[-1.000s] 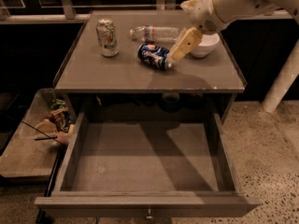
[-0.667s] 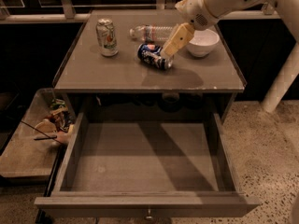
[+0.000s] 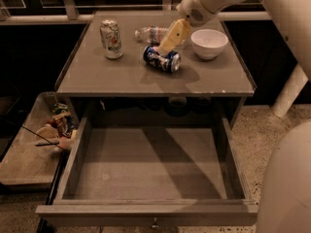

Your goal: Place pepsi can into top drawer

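Observation:
The pepsi can [image 3: 162, 59] lies on its side on the grey cabinet top [image 3: 121, 79], right of the middle. It is dark blue with white and red markings and a silver end. My gripper [image 3: 162, 48] reaches down from the upper right, and its tip is at the can's upper back side, just above or touching it. The top drawer [image 3: 146, 169] is pulled fully open below the cabinet top. Its flat grey bottom is bare, and a small knob [image 3: 155, 223] shows on its front.
A taller pale green-and-white can [image 3: 111, 39] stands at the back left of the top. A clear plastic bottle [image 3: 151, 34] lies behind the pepsi can. A white bowl [image 3: 209, 43] sits at the back right. A low tray with clutter [image 3: 56, 127] is on the left. My arm's body [image 3: 286, 178] fills the right edge.
My gripper has moved left, from the pepsi can's right end to its back side. The can and the drawer have not moved.

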Available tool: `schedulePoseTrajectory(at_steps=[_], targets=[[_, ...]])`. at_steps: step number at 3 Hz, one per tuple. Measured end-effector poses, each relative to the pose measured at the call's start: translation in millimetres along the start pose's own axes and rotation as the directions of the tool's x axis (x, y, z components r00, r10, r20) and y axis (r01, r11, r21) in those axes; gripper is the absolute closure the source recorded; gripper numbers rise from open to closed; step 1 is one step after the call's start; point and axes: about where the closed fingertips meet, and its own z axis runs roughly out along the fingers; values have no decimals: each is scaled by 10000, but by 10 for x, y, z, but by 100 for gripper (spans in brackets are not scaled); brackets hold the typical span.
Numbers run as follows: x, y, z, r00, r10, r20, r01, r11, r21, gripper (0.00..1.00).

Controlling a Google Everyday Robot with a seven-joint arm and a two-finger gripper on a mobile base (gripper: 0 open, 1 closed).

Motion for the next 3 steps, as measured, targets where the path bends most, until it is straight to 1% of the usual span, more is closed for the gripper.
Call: schedulePoseTrajectory(at_steps=[2, 3], targets=[[176, 7, 392, 9966, 769, -303, -773, 9969, -123, 0], [232, 4, 511, 9942, 990, -414, -990, 9951, 34, 0]])
